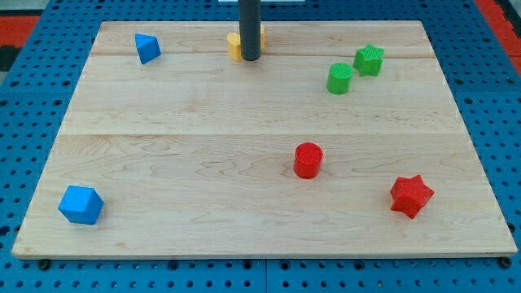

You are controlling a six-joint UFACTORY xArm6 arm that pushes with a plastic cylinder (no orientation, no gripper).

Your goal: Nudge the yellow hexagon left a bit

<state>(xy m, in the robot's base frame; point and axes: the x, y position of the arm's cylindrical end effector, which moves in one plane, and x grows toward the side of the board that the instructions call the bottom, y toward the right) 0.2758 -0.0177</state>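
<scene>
The yellow hexagon (pixel 236 45) lies near the view's top, a little left of centre, and my dark rod hides most of it. My tip (pixel 250 58) rests on the board right in front of the hexagon, over its right side, touching or nearly touching it. Only the hexagon's left edge and a sliver on the right show.
A blue block (pixel 147 48) lies left of the hexagon at the top left. A green cylinder (pixel 339 78) and a green star (pixel 369 59) sit at the top right. A red cylinder (pixel 308 159), a red star (pixel 410 195) and a blue block (pixel 80 204) lie lower down.
</scene>
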